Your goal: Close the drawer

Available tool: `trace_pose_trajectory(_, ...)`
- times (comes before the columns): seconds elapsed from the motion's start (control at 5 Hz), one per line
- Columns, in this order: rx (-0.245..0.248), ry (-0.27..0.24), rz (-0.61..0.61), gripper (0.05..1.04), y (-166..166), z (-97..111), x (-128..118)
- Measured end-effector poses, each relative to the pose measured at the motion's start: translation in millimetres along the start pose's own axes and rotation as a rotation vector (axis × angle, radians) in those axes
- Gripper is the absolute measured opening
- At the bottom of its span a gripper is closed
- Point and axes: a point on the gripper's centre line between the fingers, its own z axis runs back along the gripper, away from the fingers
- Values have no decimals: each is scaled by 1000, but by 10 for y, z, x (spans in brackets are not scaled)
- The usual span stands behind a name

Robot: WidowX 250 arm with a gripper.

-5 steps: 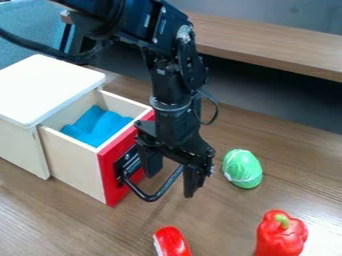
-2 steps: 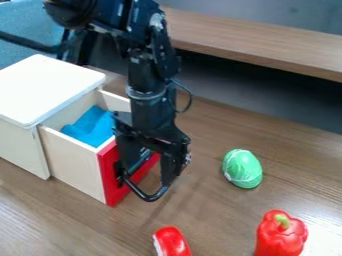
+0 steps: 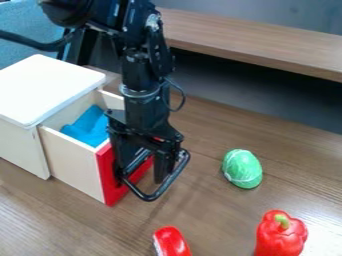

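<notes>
The gripper [image 3: 141, 171] hangs at the front of the drawer, its two fingers apart, so it is open. One finger is against or just in front of the red drawer front [image 3: 107, 175]; the other stands within the outline of the black loop handle [image 3: 151, 195]. Whether they touch is unclear. The drawer is pulled out of the white-topped wooden box [image 3: 47, 90], with a blue cloth [image 3: 89, 127] inside. The arm and gripper cover the drawer's right part and much of its red front.
On the table [image 3: 214, 220], a green egg-shaped object [image 3: 242, 169] lies to the gripper's right. A red pepper [image 3: 281, 234] stands at lower right, and a red and white object [image 3: 171, 243] lies near the bottom edge. A raised wooden shelf [image 3: 267, 45] runs behind.
The gripper has moved left, towards the drawer front, with its fingers still apart. The drawer has not visibly moved.
</notes>
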Motion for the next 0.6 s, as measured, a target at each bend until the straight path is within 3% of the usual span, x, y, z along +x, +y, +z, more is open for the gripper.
trace_pose_trajectory(0.6,122,-3,22,999,253,9,1)
